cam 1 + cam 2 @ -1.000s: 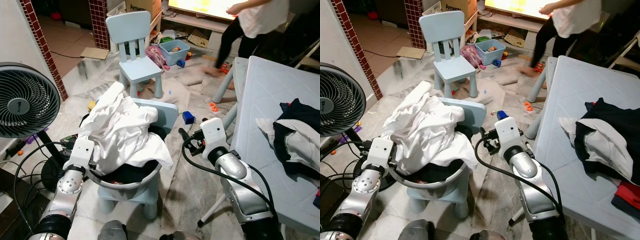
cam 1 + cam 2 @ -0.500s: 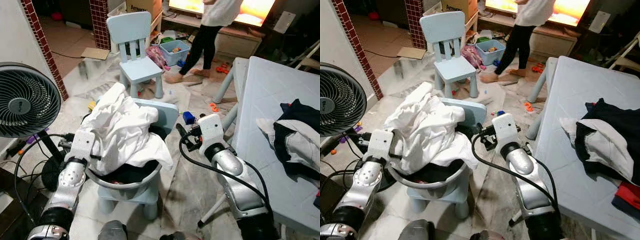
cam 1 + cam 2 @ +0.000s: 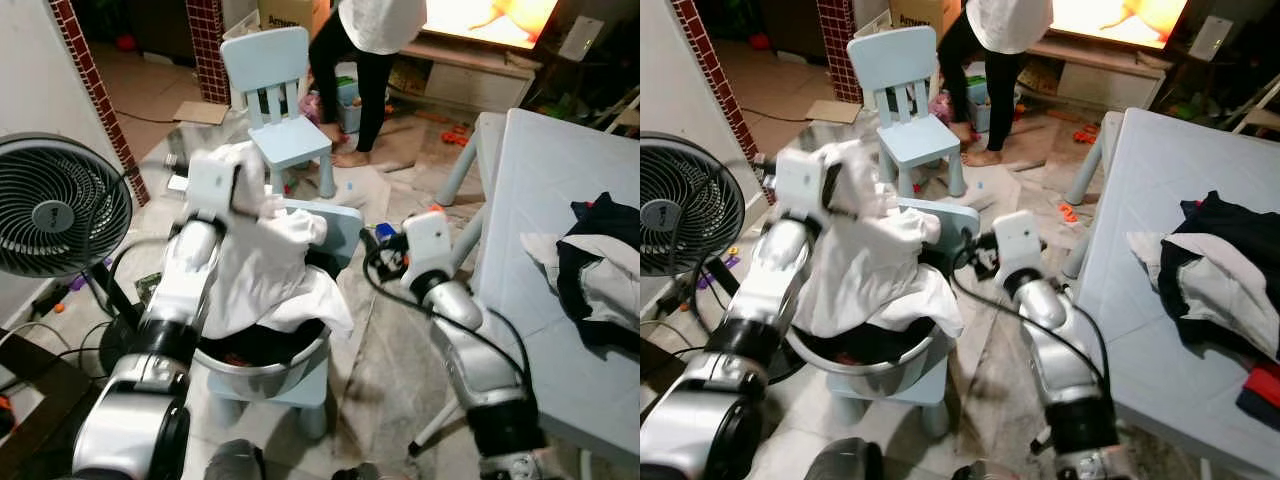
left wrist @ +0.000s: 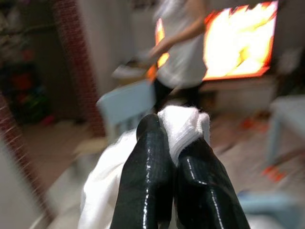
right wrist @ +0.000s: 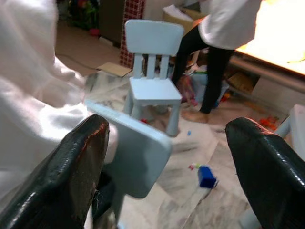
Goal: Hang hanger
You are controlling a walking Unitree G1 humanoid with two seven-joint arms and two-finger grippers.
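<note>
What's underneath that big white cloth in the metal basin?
Under the white cloth, dark clothing and a bit of red show at the round metal basin rim. Anything deeper is covered.

Marble floor (image 3: 385, 370), toy-strewn; blue child chair (image 3: 280, 90); fan (image 3: 60, 205); brick pillar (image 3: 95, 90); bright TV (image 3: 490, 10).

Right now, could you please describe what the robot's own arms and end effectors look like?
Both arms are silver metal with dark joint bands and white box-shaped wrist housings. Black cables loop beside the right arm. The left end effector and right end effector each have two long, glossy black fingers.
</note>
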